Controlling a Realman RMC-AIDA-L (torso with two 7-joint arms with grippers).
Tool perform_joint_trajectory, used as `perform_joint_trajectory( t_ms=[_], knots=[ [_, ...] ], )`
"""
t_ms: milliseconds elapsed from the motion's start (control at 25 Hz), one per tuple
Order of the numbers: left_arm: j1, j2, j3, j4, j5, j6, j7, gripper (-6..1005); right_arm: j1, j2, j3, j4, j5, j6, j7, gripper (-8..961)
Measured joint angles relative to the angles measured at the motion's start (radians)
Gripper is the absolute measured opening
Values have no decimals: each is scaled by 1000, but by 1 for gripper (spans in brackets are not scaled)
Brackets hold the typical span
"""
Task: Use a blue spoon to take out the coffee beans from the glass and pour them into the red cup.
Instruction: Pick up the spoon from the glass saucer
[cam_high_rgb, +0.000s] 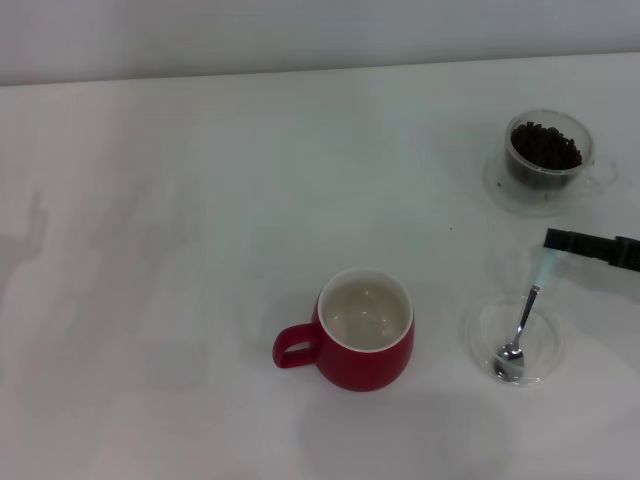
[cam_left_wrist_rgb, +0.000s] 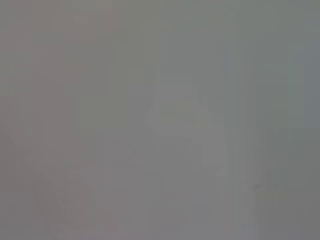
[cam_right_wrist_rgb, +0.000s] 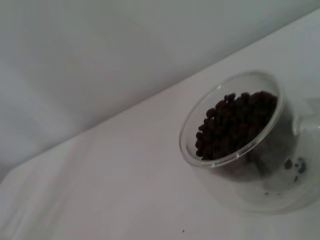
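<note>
The red cup (cam_high_rgb: 365, 330) stands in the middle of the table, its white inside bare and its handle pointing left. The glass (cam_high_rgb: 547, 152), full of dark coffee beans (cam_high_rgb: 545, 146), stands at the far right on a clear saucer; the right wrist view shows the glass (cam_right_wrist_rgb: 235, 150) and its beans (cam_right_wrist_rgb: 235, 122) close up. My right gripper (cam_high_rgb: 550, 241) reaches in from the right edge and is open at the pale blue handle of the blue spoon (cam_high_rgb: 524, 320). The spoon's metal bowl rests in a flat clear dish (cam_high_rgb: 480, 335). The left gripper is out of view.
The white table ends at a pale wall (cam_high_rgb: 300, 35) behind. The clear saucer (cam_high_rgb: 500, 185) under the glass lies just behind my right gripper. The left wrist view shows only a plain grey surface.
</note>
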Motion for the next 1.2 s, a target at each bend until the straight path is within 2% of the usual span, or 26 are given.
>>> perform_joint_trajectory(
  t_ms=[360, 640, 840, 1200],
  knots=[
    [10, 0, 0, -19, -1, -1, 1, 578, 24, 13, -45, 2, -10, -11, 6, 842],
    [9, -3, 2, -41, -1, -8, 1, 578, 27, 10, -50, 3, -8, 35, 10, 841],
    [8, -4, 1, -42, -1, -9, 1, 578, 26, 7, -47, 3, -6, 45, 11, 669],
    [6, -3, 4, -42, -1, -11, 1, 578, 35, 9, -53, 3, -10, 35, 13, 617]
  ],
)
